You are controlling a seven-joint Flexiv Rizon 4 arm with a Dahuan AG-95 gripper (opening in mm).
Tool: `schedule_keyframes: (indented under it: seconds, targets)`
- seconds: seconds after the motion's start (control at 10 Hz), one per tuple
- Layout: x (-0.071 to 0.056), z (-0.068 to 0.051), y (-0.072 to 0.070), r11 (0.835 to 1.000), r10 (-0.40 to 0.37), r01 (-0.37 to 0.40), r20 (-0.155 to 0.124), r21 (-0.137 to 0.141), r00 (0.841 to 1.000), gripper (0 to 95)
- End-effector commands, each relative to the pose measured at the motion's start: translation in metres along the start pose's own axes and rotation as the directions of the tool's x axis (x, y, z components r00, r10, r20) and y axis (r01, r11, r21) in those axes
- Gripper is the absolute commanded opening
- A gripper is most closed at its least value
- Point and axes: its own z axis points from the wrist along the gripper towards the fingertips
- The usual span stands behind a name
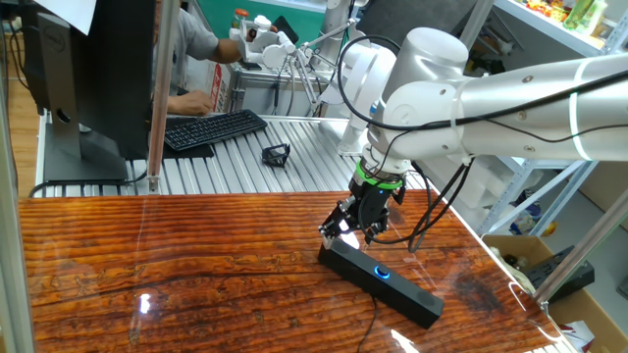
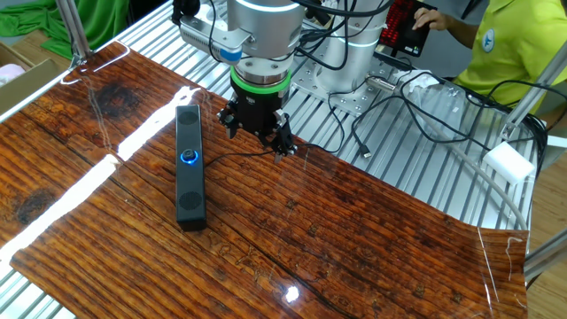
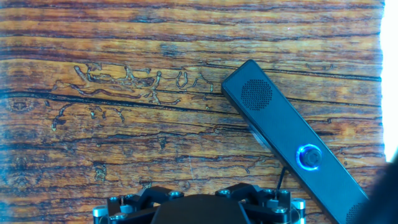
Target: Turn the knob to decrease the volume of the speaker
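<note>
Currently: end effector (image 2: 257, 133) held fully open, empty, beside the speaker (image 2: 189, 167) | knob (image 2: 189, 157) left exposed mid-top, untouched | speaker laid flat on desk (image 2: 372, 239) for top access.

Brown wood-grain tabletop (image 2: 354, 230) looked glossy, lacquered, throwing hard glare streaks. Long black rectangular speaker (image 2: 189, 168) read as matt plastic, with 2 fine perforated grille patches visible in the hand view; its small round knob (image 3: 309, 157) was shiny with a glowing blue ring. Silver ribbed metal bench surface (image 1: 245, 162) behind looked brushed. White arm casing (image 1: 510, 93) was smooth, semi-gloss.
</note>
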Motion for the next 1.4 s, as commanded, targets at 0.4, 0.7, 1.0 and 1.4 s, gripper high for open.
schedule_keyframes:
  seconds: [0.4, 0.7, 1.0, 1.4]
  targets:
    - [0.0006, 0.0003, 0.0000, 0.987, 0.160, -0.160, 0.039, 0.011, 0.986, 0.0]
    - [0.0009, 0.0004, 0.0000, 0.987, 0.159, -0.159, 0.039, 0.010, 0.987, 0.0]
    - [0.0009, 0.0004, 0.0000, 0.988, 0.154, -0.155, 0.039, 0.011, 0.987, 0.0]
    - [0.0009, 0.0004, 0.0000, 0.990, 0.138, -0.139, 0.039, 0.012, 0.990, 0.0]
